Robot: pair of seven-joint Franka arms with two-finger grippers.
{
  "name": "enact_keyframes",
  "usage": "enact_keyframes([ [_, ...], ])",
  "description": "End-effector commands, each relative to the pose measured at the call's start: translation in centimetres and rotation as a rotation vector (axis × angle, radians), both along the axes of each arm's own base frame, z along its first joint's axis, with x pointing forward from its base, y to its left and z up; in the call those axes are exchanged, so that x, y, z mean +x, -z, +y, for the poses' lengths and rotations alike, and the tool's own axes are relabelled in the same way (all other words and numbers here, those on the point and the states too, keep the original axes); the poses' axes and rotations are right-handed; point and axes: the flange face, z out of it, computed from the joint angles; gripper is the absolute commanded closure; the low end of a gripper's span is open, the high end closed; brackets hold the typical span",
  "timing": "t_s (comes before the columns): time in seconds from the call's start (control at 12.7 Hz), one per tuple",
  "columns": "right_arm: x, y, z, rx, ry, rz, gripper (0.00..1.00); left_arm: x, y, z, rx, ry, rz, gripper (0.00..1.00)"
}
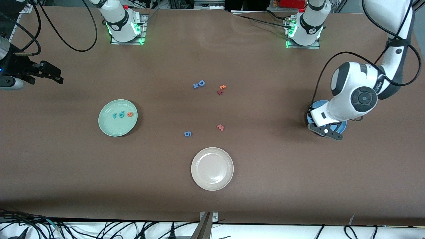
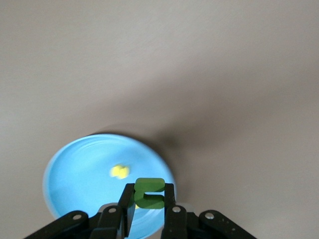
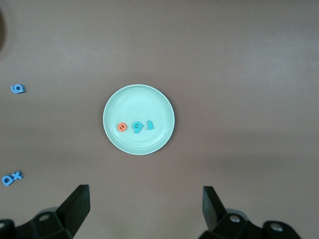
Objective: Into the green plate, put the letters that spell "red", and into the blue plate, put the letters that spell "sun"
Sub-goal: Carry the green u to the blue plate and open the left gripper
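Over the blue plate, at the left arm's end of the tabletop: left gripper, fingers pinching the green letter "n". Just under it in the left wrist view, two yellow letters blurred on the plate's floor, shapes not readable. In the front view, most of that plate hidden under the left arm's wrist, only a blue rim showing, none of its letters visible.

Over bare tabletop toward the right arm's end: right gripper, fingers spread wide, holding nothing, arm waiting. Straight ahead of it in the right wrist view, the green plate with the orange "e", teal "d" and teal "r" side by side inside. Same three seen in the front view, in a row in that plate.

Shown whole by the front view: beige plate, pink "w", small blue letter, big blue "D" with a blue "x" touching it, and two reddish letters, loose on the tabletop between the two grippers.
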Motion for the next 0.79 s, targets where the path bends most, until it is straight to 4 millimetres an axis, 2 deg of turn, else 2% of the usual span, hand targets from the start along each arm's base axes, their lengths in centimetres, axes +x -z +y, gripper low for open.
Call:
enact_keyframes([
  [0.0,0.3,-0.4,0.1,0.015,0.006,-0.007,0.00,-0.7,-0.2,3.0,0.019,0.120,0.011,0.91],
  [0.16,0.3,-0.4,0.1,0.015,0.003,-0.007,0.00,-0.7,0.5,5.9,0.001,0.166,0.020,0.91],
  [0.31,0.3,-0.4,0.1,0.017,0.005,-0.007,0.00,-1.4,3.5,7.6,-0.024,0.202,0.015,0.90],
  [0.47,0.3,-0.3,0.1,0.017,0.002,-0.004,0.00,-2.4,6.0,8.2,-0.036,0.202,-0.007,0.90],
  [0.71,0.3,-0.3,0.1,0.017,0.002,-0.004,0.00,-2.6,7.8,8.8,-0.044,0.192,-0.006,0.86],
])
